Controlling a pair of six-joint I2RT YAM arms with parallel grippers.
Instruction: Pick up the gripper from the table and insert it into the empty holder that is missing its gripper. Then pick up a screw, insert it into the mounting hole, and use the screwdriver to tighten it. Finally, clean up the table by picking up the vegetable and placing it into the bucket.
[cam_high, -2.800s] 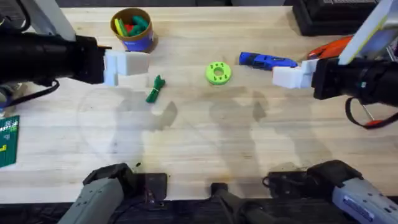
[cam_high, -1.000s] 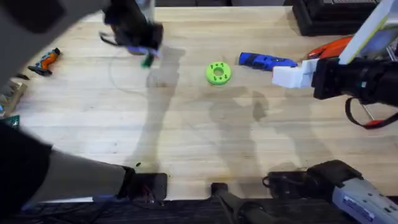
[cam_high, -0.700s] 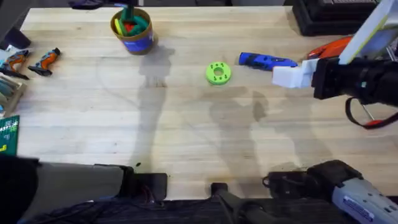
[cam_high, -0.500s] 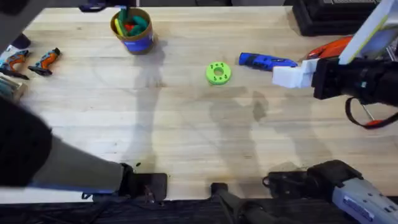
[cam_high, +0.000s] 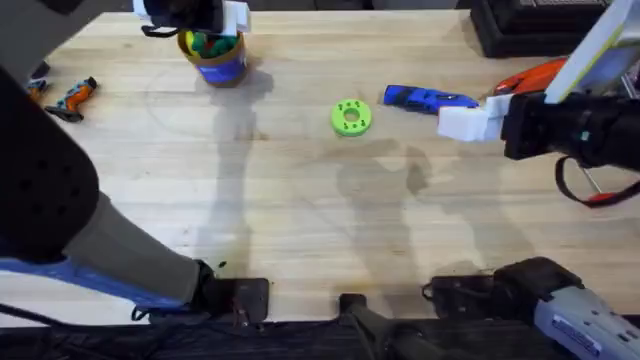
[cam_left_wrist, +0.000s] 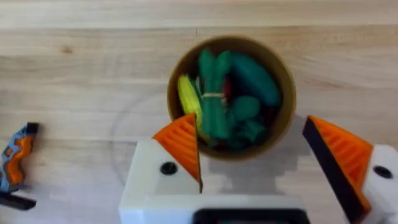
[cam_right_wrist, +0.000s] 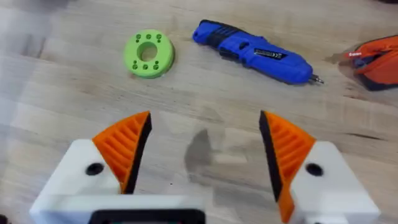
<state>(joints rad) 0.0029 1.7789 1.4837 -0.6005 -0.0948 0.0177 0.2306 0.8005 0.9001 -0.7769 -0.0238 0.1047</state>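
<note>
My left gripper (cam_high: 210, 20) (cam_left_wrist: 258, 155) hangs open just above the bucket (cam_high: 216, 58) (cam_left_wrist: 283, 84) at the table's far left, nothing between its orange pads. Inside the bucket the dark-green vegetable (cam_left_wrist: 213, 93) lies among yellow and green toy pieces. The blue screwdriver (cam_high: 428, 98) (cam_right_wrist: 252, 51) lies on the table just right of the middle. My right gripper (cam_high: 462, 122) (cam_right_wrist: 204, 152) hovers open and empty just beside the screwdriver's tip end. The loose gripper piece, the empty holder and the screw are out of view.
A lime-green disc (cam_high: 350, 117) (cam_right_wrist: 148, 54) with holes sits mid-table. A small orange-and-black tool (cam_high: 75, 96) (cam_left_wrist: 15, 165) lies at the left edge. An orange tool (cam_high: 540, 72) (cam_right_wrist: 376, 53) lies at the far right. My left arm stretches large across the lower left.
The left arm swung from the left side up to the bucket. The vegetable has left the table and now lies in the bucket. The right arm has not moved.
</note>
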